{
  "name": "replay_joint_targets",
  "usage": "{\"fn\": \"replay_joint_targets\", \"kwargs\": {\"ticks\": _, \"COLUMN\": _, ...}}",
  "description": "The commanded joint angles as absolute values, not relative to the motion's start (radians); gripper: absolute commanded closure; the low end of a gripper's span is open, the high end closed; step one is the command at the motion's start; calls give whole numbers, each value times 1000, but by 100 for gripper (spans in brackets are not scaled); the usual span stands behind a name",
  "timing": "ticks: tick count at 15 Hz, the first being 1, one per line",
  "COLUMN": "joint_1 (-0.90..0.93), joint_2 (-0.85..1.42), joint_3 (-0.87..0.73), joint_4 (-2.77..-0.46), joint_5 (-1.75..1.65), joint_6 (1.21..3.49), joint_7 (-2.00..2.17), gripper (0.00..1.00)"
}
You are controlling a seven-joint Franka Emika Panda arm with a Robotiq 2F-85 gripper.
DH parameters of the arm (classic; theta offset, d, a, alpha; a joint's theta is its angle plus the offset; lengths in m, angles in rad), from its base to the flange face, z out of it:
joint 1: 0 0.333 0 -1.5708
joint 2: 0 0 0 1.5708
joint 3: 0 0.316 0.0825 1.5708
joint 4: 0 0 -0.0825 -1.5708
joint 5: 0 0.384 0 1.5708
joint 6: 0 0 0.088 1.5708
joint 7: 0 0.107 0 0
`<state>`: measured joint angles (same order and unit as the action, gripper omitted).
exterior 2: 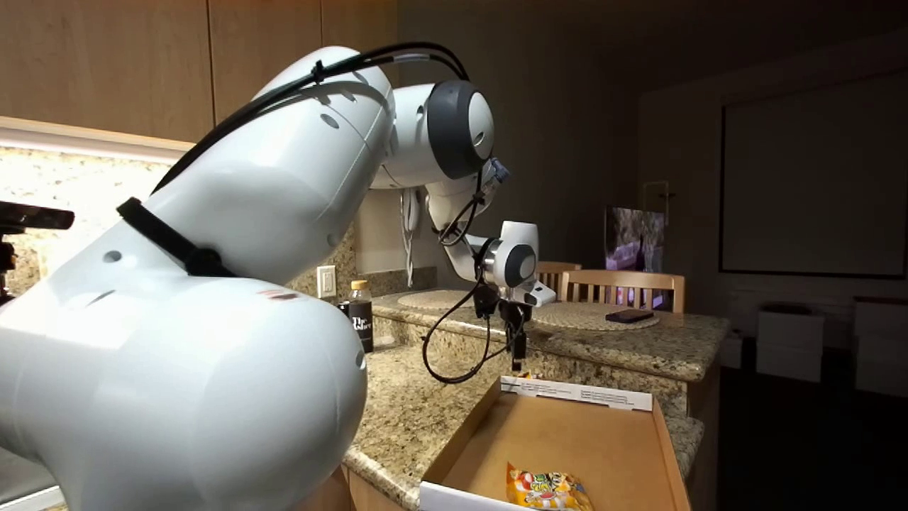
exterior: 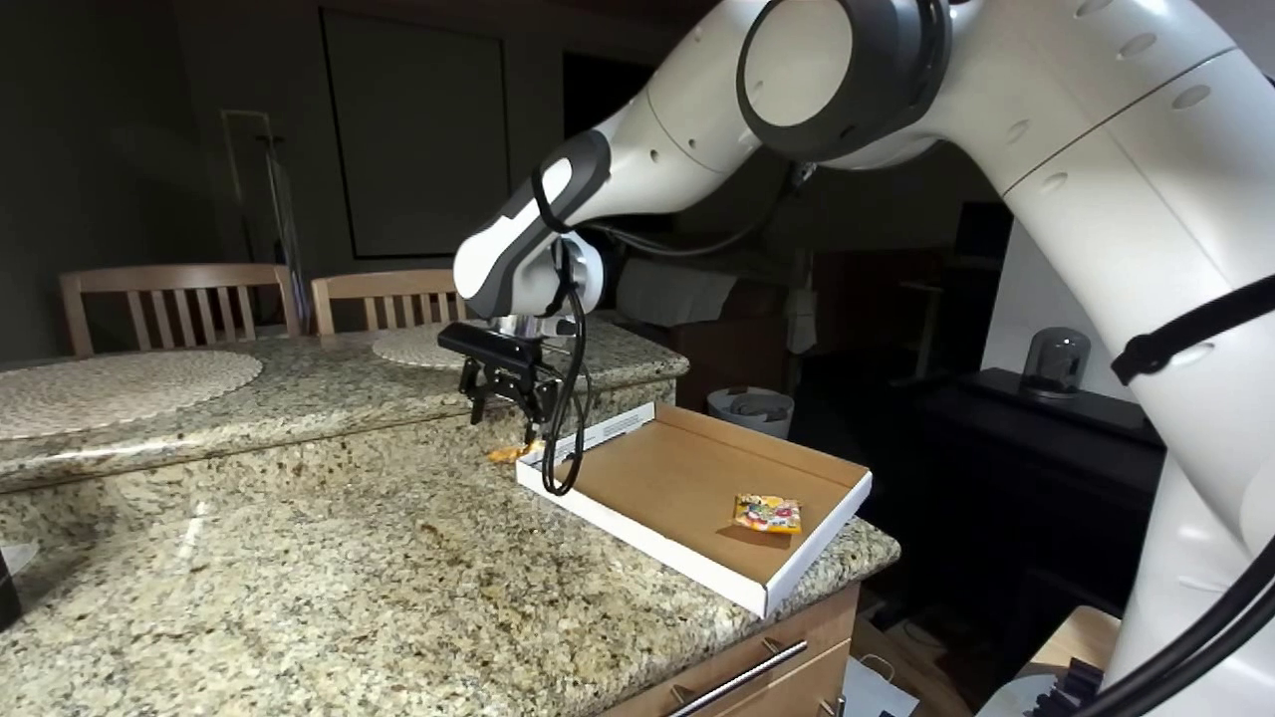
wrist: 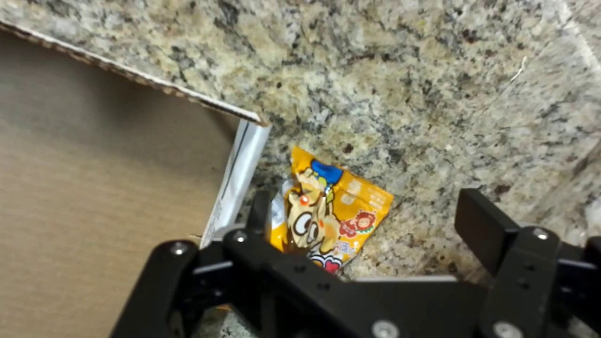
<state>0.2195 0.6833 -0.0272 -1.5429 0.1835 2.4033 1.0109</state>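
My gripper (wrist: 371, 220) is open above the granite counter, its jaws wide apart and nothing held. Below it, in the wrist view, lies a yellow-orange snack packet (wrist: 324, 211) with a cartoon animal on it. The packet sits nearer the left finger, which covers part of its edge. Close beside it is the corner of a shallow cardboard box (wrist: 239, 173). In an exterior view the gripper (exterior: 505, 416) hangs over the packet (exterior: 508, 454), just outside the box's white wall (exterior: 637, 543). A similar yellow packet (exterior: 767, 514) rests inside the box, towards the end away from the gripper.
A raised granite ledge (exterior: 329, 423) with round woven mats (exterior: 129, 388) runs behind the gripper. Black cables (exterior: 570, 438) loop down beside it, near the box corner. A dark bottle (exterior 2: 361, 319) stands on the counter, and a phone (exterior 2: 629, 316) lies on the ledge.
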Motion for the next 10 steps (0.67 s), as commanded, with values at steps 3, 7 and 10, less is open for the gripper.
{"fn": "replay_joint_targets", "kwargs": {"ticks": 3, "joint_1": 240, "joint_2": 692, "joint_3": -46, "joint_4": -1545, "joint_5": 145, "joint_6": 2471, "joint_7": 1035, "gripper": 0}}
{"fn": "replay_joint_targets", "kwargs": {"ticks": 7, "joint_1": 244, "joint_2": 689, "joint_3": -70, "joint_4": -1577, "joint_5": 118, "joint_6": 2448, "joint_7": 1040, "gripper": 0}}
{"fn": "replay_joint_targets", "kwargs": {"ticks": 10, "joint_1": 249, "joint_2": 680, "joint_3": -76, "joint_4": -1603, "joint_5": 89, "joint_6": 2476, "joint_7": 1025, "gripper": 0}}
